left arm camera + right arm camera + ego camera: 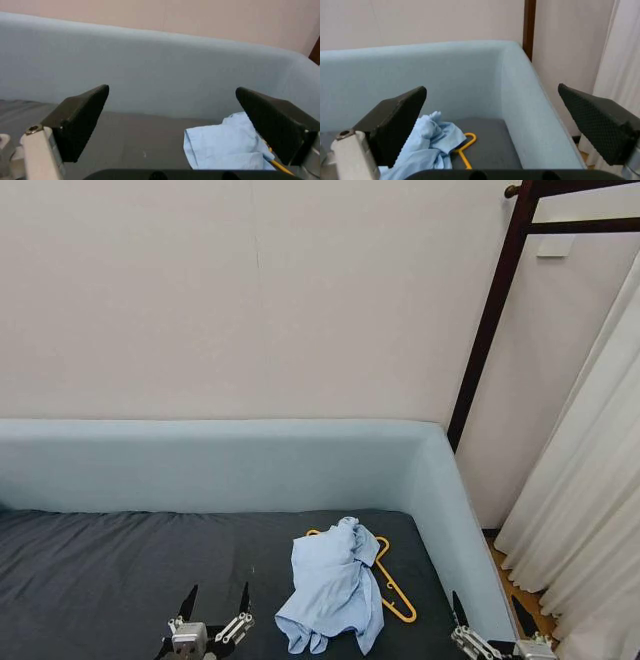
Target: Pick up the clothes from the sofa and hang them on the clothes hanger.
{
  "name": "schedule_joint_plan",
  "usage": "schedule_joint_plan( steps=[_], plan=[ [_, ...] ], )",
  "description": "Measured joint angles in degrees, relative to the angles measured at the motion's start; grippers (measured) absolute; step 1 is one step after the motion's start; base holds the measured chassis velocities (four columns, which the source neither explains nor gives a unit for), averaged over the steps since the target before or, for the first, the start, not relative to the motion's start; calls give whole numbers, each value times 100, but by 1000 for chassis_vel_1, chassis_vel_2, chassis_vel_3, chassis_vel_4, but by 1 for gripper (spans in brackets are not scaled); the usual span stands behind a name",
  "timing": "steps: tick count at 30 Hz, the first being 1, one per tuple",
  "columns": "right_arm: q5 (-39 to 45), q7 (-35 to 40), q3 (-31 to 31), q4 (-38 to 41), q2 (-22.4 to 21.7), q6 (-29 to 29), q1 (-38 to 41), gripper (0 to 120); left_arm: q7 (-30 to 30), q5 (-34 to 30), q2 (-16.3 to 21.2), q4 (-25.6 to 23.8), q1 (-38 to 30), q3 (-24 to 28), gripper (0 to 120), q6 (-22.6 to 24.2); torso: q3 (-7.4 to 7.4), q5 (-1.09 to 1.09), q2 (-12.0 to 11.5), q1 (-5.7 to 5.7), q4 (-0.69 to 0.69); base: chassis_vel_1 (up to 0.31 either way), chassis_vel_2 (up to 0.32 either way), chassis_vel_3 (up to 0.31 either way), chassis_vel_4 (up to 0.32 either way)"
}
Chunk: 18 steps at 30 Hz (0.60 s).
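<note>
Crumpled pale-blue shirt (333,590) over yellow hanger (400,601), left pincer (218,592), right pincer (487,605) — both released

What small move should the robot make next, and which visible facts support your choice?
Probably ease the right gripper leftward toward the light blue garment. Both it and the left gripper hang open and empty at the bottom of the head view. The garment lies crumpled on the dark seat over a yellow hanger, left of the right gripper.
</note>
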Motion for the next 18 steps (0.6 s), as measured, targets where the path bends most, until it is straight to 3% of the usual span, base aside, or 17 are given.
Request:
schedule_joint_plan(
  steps=[10, 18],
  plan=[
    [317, 59, -147, -130, -286, -273, 104, 100, -25, 52, -46, 75, 47, 9, 100, -20, 0, 1, 0, 0, -1, 0, 0, 0, 0],
    [2115, 339, -162, -181, -1402, -1639, 569, 100, 12, 111, 40, 490, 122, 53, 100, -281, 0, 1, 0, 0, 1, 0, 0, 0, 0]
  ],
)
